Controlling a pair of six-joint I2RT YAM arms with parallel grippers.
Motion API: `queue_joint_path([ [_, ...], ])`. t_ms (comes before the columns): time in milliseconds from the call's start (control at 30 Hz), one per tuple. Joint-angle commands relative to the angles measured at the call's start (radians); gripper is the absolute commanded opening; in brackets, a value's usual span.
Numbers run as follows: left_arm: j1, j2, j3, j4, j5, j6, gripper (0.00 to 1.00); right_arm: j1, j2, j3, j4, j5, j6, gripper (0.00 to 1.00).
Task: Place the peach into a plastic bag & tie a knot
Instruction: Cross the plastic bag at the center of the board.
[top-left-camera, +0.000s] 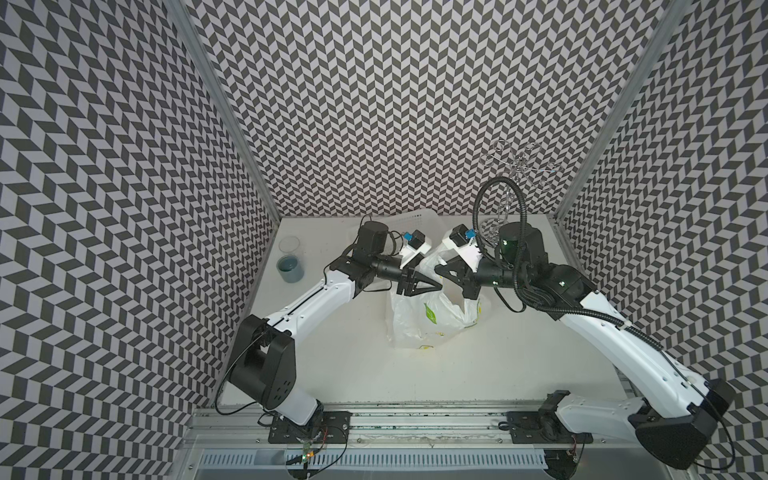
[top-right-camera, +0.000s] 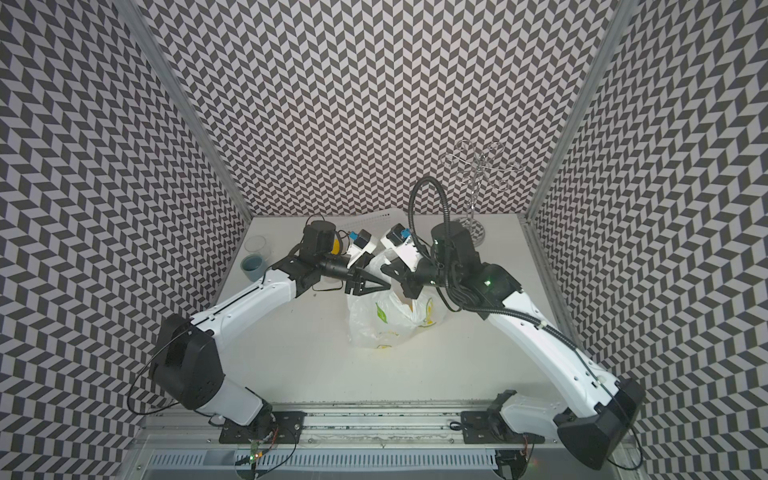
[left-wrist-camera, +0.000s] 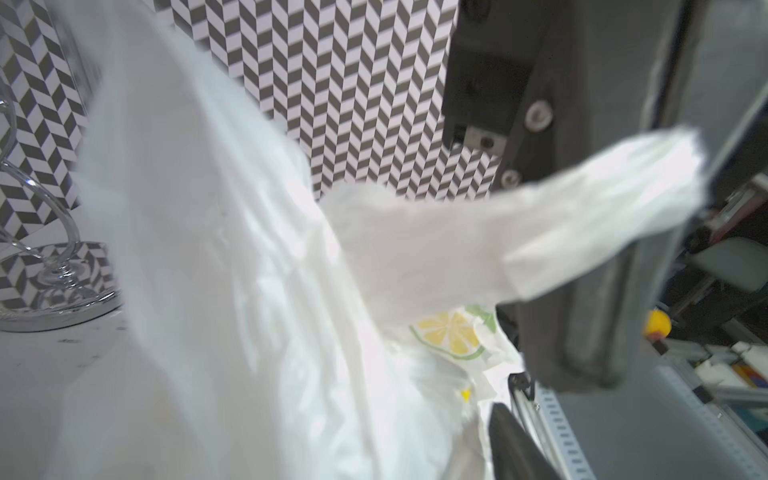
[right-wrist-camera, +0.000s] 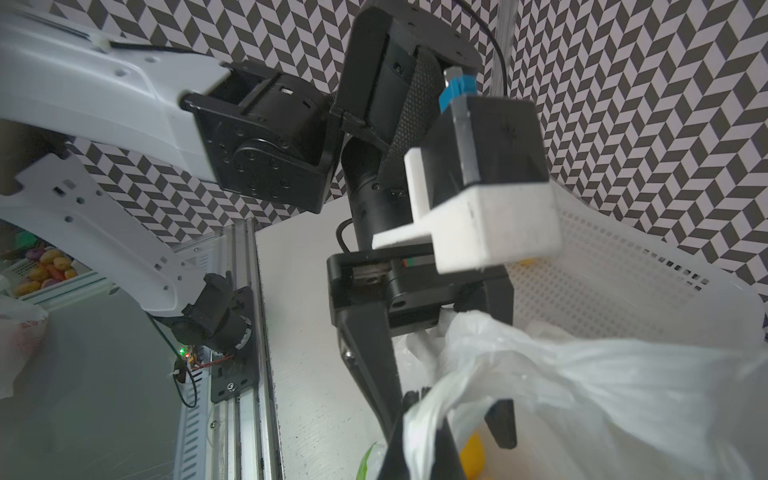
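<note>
The plastic bag (top-left-camera: 428, 328), white film printed with lemon slices, stands slumped on the table (top-left-camera: 457, 374), and both arms meet just above its mouth. The right gripper (top-left-camera: 439, 271) is pressed together on a twisted handle of the bag, as the right wrist view shows, and holds it up over the mouth. The left gripper (top-left-camera: 428, 284), just beside it on the bag's other side, has its jaws spread. The second handle loop (left-wrist-camera: 540, 232) lies across one finger, loose and pinched by nothing. I take the peach (right-wrist-camera: 473, 455) to be the yellow-orange rounded shape down inside the bag's mouth. So the fruit seems to be in and tying is the step in hand, though I can see no finished knot. A white perforated basket (right-wrist-camera: 615, 282) sits just behind the bag.

Risks, as I judge them:
- The loose loop is thin and springy. It may slide off the finger and flop back onto the bag, undoing any crossing made.
- If the left finger snags the film on its way out, it could drag the light bag over and spill the peach.
- A hard pull by the right gripper alone would lift the bag instead of tightening anything, or stretch and tear the handle
</note>
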Motion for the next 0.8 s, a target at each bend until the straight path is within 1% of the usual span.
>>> queue_joint_path([
  [0, 0.001, -0.029, -0.008, 0.077, 0.052, -0.007, 0.74, -0.009, -0.003, -0.011, 0.092, -0.097, 0.023, 0.0],
  [200, -0.012, -0.021, -0.001, 0.173, 0.029, -0.087, 0.77, -0.009, 0.006, -0.039, 0.179, -0.168, 0.093, 0.0],
  [300, -0.029, -0.011, 0.004, 0.183, 0.022, -0.091, 0.77, -0.009, 0.016, -0.037, 0.194, -0.208, 0.11, 0.0],
  [400, -0.039, -0.015, 0.012, 0.173, 0.043, -0.074, 0.8, -0.01, 0.033, -0.025, 0.186, -0.224, 0.107, 0.0],
  [467, -0.051, -0.028, 0.012, 0.17, 0.051, -0.058, 0.89, -0.01, 0.044, -0.019, 0.186, -0.231, 0.109, 0.0],
  [500, -0.057, -0.035, 0.013, 0.158, 0.057, -0.039, 0.98, -0.009, 0.048, -0.017, 0.191, -0.239, 0.114, 0.0],
  [533, -0.061, -0.039, 0.012, 0.15, 0.061, -0.028, 0.99, -0.01, 0.049, -0.02, 0.201, -0.247, 0.122, 0.0],
  [667, -0.065, -0.036, -0.001, 0.19, 0.037, -0.059, 0.99, -0.01, 0.049, -0.035, 0.262, -0.307, 0.165, 0.0],
  [767, -0.069, -0.018, 0.015, 0.191, 0.023, -0.076, 0.97, -0.01, 0.055, -0.057, 0.338, -0.371, 0.229, 0.0],
])
